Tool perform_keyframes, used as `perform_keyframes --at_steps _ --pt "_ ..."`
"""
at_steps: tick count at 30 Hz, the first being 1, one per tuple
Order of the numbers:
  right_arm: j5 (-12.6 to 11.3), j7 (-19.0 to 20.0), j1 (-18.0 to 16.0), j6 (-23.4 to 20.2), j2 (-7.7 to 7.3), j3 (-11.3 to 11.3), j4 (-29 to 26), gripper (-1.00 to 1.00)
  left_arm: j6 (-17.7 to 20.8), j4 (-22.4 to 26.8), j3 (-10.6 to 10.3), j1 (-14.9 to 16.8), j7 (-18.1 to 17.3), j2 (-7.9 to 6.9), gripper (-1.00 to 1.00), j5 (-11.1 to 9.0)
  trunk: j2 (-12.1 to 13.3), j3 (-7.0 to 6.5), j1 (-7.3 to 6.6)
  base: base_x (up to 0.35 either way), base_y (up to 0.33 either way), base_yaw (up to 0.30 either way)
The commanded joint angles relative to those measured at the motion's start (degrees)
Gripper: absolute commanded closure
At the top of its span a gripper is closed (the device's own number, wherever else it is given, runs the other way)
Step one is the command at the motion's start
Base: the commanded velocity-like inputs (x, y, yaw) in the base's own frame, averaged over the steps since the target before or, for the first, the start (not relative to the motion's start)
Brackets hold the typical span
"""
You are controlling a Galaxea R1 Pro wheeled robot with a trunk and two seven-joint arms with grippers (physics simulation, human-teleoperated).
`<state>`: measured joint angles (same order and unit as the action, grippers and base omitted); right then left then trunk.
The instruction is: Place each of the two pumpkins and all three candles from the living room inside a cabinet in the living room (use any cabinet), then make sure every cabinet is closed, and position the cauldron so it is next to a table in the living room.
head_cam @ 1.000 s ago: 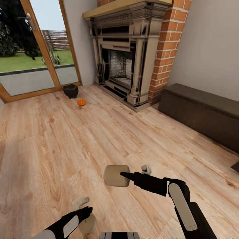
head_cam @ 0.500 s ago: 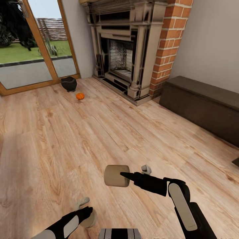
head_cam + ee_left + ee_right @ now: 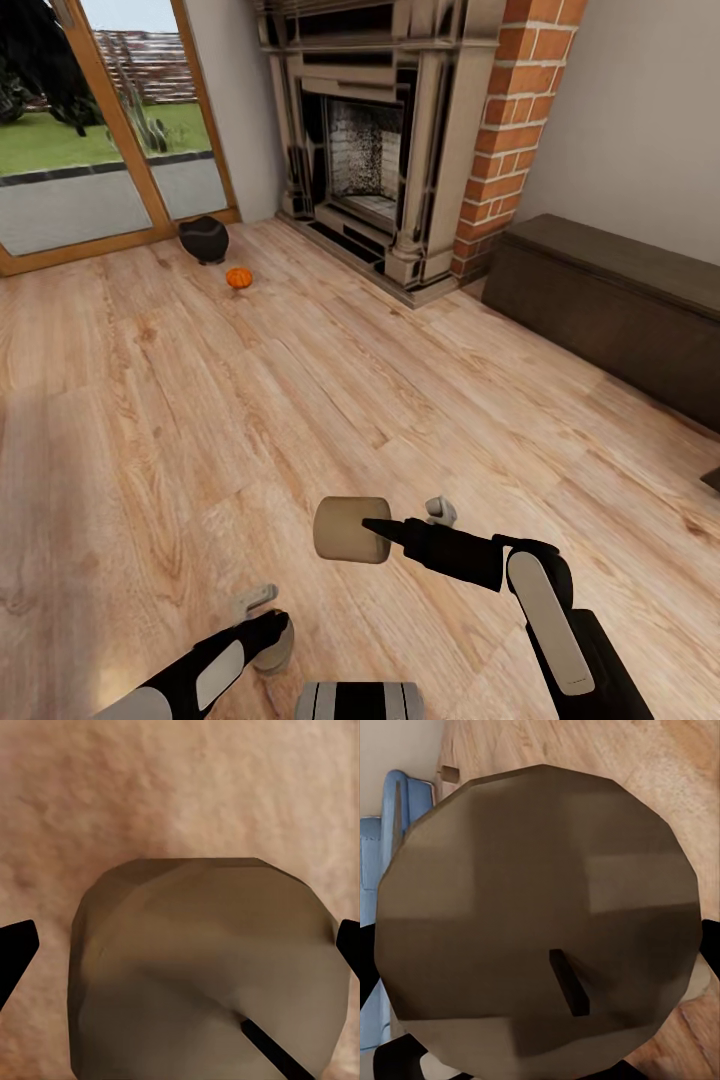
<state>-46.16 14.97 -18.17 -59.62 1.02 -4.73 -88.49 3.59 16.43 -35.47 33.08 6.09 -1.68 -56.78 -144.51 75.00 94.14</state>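
A candle is clamped across its sides in the right claw; another candle in the left claw. Rigid, light, likely smooth: mid-body grip judged safest.

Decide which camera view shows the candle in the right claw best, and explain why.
The right wrist view: the candle faces the lens end-on, its dark wick plain. The head view shows the same candle smaller, side-on, held in the right claw. The left wrist view shows a different candle.
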Motion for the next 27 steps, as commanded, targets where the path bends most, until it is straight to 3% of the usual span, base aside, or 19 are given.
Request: perform_keyframes --at_steps 1,27 --pt "0.5 0.5 0.0 -0.2 0.03 0.1 0.0 1.0 0.2 -2.6 -0.6 0.0 0.5 -0.08 -1.0 -0.6 0.0 0.05 0.0 0.0 0.0 0.0" --pt "0.6 0.4 0.0 -0.2 0.03 0.1 0.1 1.0 0.2 -2.3 -0.5 0.0 0.4 -0.17 -1.0 -0.6 0.0 0.05 0.0 0.0 0.0 0.0"
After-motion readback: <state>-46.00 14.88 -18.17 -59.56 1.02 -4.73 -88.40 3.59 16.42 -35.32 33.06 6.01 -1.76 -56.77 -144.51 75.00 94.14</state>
